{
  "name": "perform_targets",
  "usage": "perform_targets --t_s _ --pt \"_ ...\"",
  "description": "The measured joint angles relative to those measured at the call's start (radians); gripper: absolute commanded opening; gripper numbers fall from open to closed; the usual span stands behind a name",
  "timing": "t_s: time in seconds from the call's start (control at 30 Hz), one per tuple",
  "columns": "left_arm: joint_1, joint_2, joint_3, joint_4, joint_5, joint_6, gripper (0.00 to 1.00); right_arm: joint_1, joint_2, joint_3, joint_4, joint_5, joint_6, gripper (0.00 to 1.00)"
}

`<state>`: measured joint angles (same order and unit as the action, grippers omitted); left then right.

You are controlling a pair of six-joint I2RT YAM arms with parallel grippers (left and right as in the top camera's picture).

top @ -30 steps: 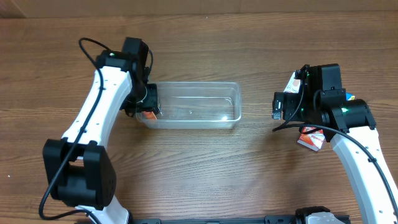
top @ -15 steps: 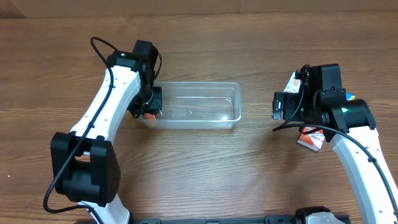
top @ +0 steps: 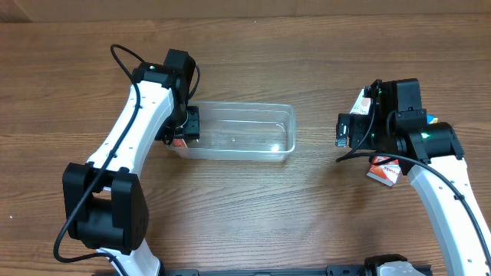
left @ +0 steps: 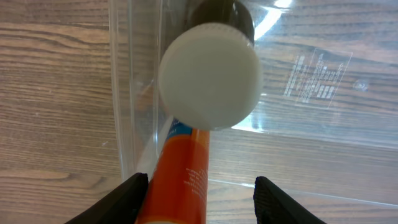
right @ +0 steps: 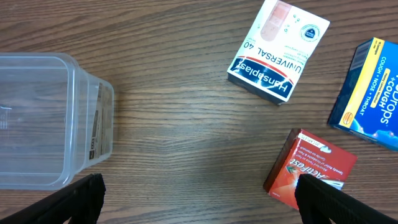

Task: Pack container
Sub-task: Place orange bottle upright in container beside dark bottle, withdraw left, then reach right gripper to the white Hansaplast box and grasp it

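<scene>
The clear container (top: 245, 108) lies at the table's middle; it also shows in the left wrist view (left: 127, 93) and the right wrist view (right: 56, 124). An orange tube with a white cap (left: 208, 74) lies at the container's left end, where the overhead view (top: 181, 142) shows a little of it. My left gripper (left: 200, 194) is open around the tube's upper part; the tube leans on the left finger, with a gap to the right finger. My right gripper (right: 202, 199) is open and empty over bare table, right of the container.
A white Hansaplast box (right: 278, 53), a blue cough-drop box (right: 370, 93) and a red ActiFast box (right: 311, 168) lie on the table at the right. In the overhead view the red box (top: 383, 170) lies below the right arm.
My left gripper has opened wider at the container's left end. The container has shifted slightly to the left. The right arm has not moved.
</scene>
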<state>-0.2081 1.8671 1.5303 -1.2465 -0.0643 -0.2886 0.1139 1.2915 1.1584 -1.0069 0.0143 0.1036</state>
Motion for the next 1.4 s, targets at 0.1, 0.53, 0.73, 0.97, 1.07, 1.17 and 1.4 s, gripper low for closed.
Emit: perform_targets --t_s 0.1,0.53,0.73,0.97,1.07,1.17,1.4 --pt "0.000 0.000 0.000 -0.018 0.001 0.000 0.55 0.000 0.000 0.000 0.000 0.000 0.000 1.00" --pt "0.000 -0.006 0.087 -0.085 0.000 -0.002 0.86 0.000 0.000 0.000 0.000 0.000 0.001 1.00" --pt "0.000 -0.065 0.259 -0.164 -0.060 -0.015 1.00 0.000 0.000 0.000 0.000 0.000 0.000 1.00" --pt "0.026 -0.301 0.292 -0.163 -0.104 -0.057 1.00 0.000 0.000 0.000 -0.003 0.042 0.023 1.00" --pt "0.111 -0.409 0.296 -0.161 -0.116 -0.071 1.00 0.000 0.000 0.000 -0.002 0.048 0.028 1.00" --pt "0.201 -0.465 0.298 -0.155 -0.112 -0.076 1.00 0.000 0.000 0.000 0.032 0.056 0.039 1.00" --pt "0.332 -0.467 0.288 -0.130 0.004 -0.010 1.00 -0.010 0.003 0.008 0.222 0.095 0.110 1.00"
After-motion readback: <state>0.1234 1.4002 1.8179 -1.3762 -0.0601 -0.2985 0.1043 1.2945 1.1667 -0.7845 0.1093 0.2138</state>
